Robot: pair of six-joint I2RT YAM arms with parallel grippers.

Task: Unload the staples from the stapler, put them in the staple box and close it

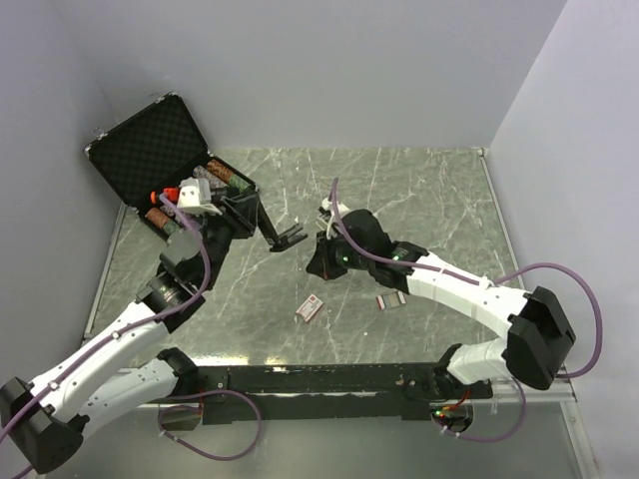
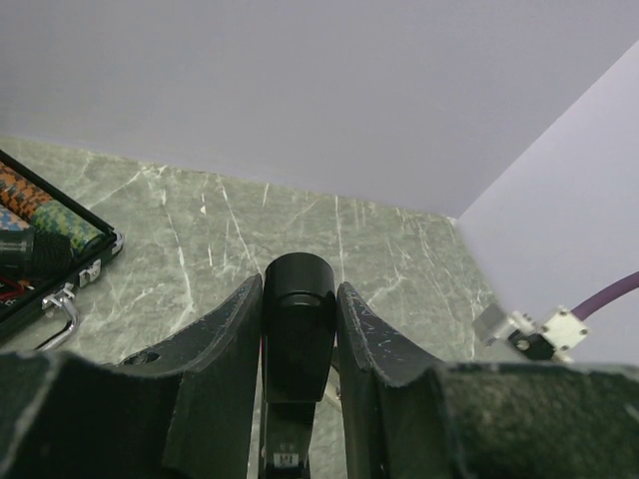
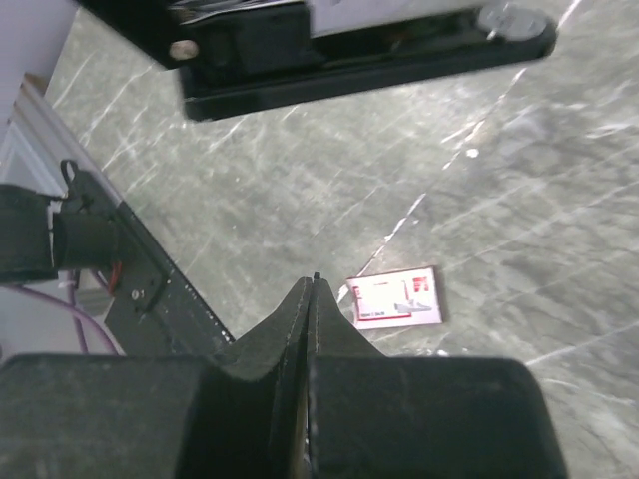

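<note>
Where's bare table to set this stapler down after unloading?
Far right table, between right arm and back wall, is bare; also the far middle beyond the stapler. Crowded: by the case and around the staple box.

Grips long black stapler (image 1: 285, 238) by its front end in left gripper (image 1: 250, 212), free end pointing toward middle of green marbled table (image 1: 429, 200). Poses right gripper (image 1: 319, 261) just beside that free end. Shows small white-and-red staple box (image 1: 310, 308) flat nearer the bases, small grey rectangular piece (image 1: 390, 299) to its right. Places open black foam-lined case (image 1: 140, 150) at far left corner.
</note>
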